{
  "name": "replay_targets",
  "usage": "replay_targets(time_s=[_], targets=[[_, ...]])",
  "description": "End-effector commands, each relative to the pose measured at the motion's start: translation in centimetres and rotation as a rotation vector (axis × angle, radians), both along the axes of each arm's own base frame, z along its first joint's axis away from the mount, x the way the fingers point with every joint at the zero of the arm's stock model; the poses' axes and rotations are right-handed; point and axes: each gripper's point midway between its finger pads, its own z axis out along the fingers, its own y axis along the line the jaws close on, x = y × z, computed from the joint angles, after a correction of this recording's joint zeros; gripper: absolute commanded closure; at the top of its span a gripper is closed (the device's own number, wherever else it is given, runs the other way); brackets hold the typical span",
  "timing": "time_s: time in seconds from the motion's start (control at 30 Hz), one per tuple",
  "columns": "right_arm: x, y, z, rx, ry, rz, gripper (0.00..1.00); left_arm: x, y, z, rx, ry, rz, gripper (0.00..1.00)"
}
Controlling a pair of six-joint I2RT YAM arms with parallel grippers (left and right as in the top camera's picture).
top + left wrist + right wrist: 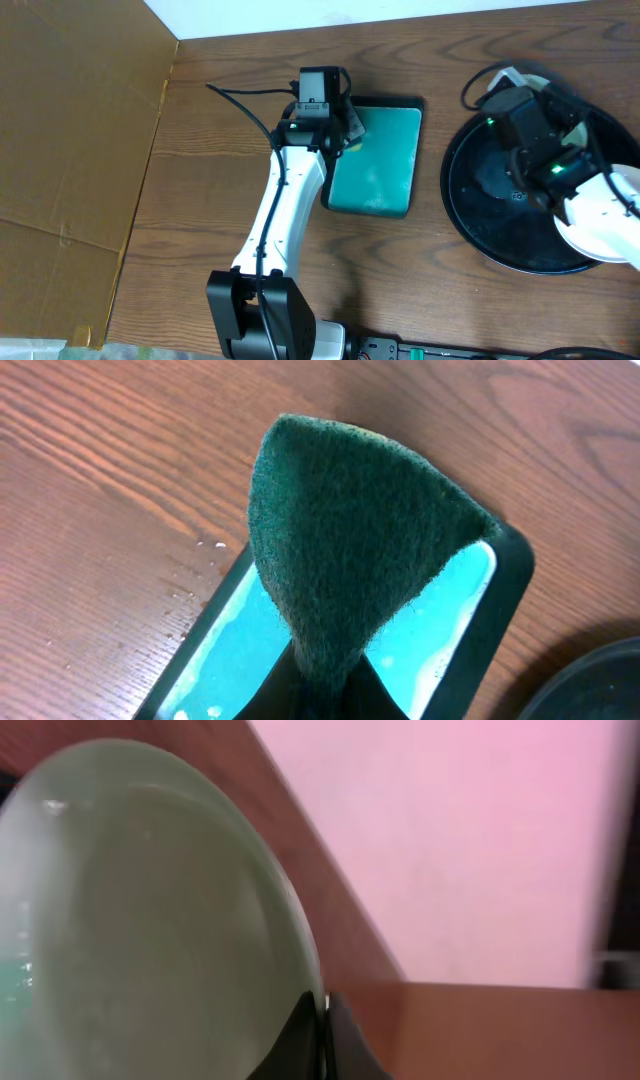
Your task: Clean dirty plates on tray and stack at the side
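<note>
step in hand looks like prep for scrubbing: the right gripper (pixel 325 1020) is clenched on the rim of one plate (pixel 150 920), which is lifted and tilted on edge. in the overhead view that plate sits over the right-hand rim of the black tray (pixel 480 215), not lying flat in it. the left gripper (pixel 325 685) is clamped tight on a dark green scouring pad (pixel 350 540), which fans up out of the fingers. it hangs over the far-left corner of the small teal tray (pixel 385 150), probably where the pad gets wetted, though i cannot tell if it touches the teal surface. the two arms are well apart, so pad and plate have not met yet and cleaning of this plate looks not yet begun. next move, my guess: carry the pad across to the plate face and rub it, with the right hand holding the plate steady and angled toward the pad. the rim pinch is thin, so pushing hard could twist the plate out. a pale edge (pixel 512 76) shows behind the right arm at the tray's far side, likely another plate, mostly hidden; i see no stack at the side. surface is a brown wood-grain table (pixel 200 200) with a few small wet specks beside the teal tray. flat cardboard (pixel 70 130) lies along the left, and there is a pale wall (pixel 350 15) at the back.
</note>
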Motion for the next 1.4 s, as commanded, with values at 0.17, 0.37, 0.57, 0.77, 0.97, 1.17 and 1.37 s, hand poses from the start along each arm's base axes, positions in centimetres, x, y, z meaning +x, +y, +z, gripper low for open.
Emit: replay_targets(time_s=[0.17, 0.37, 0.57, 0.77, 0.97, 1.17, 1.37], targets=[[-1.1, 0.1, 4.3, -0.31, -0.059, -0.007, 0.99, -0.4, 0.3, -0.1, 0.011, 0.014, -0.004, 0.93], [-1.4, 0.4, 5.1, -0.379, -0.062, -0.009, 0.99, -0.4, 0.3, -0.1, 0.011, 0.014, -0.004, 0.93], [-1.6, 0.9, 5.1, -0.335, -0.08, -0.007, 0.99, -0.4, 0.3, -0.1, 0.011, 0.014, -0.004, 0.93], [-0.6, 2.1, -0.2, 0.041, 0.038, 0.101, 0.99, -0.5, 0.3, -0.1, 0.011, 0.016, -0.004, 0.93], [2.2, -2.4, -1.7, 0.718, 0.026, -0.124, 0.99, -0.5, 0.3, -0.2, 0.011, 0.018, -0.004, 0.93], [4.1, -10.0, -2.0, 1.279, 0.149, -0.206, 0.99, -0.5, 0.3, -0.1, 0.011, 0.017, -0.004, 0.93], [3.0, -21.4, -3.9, 1.485, 0.088, -0.492, 0.99, -0.5, 0.3, -0.1, 0.011, 0.017, -0.004, 0.93]])
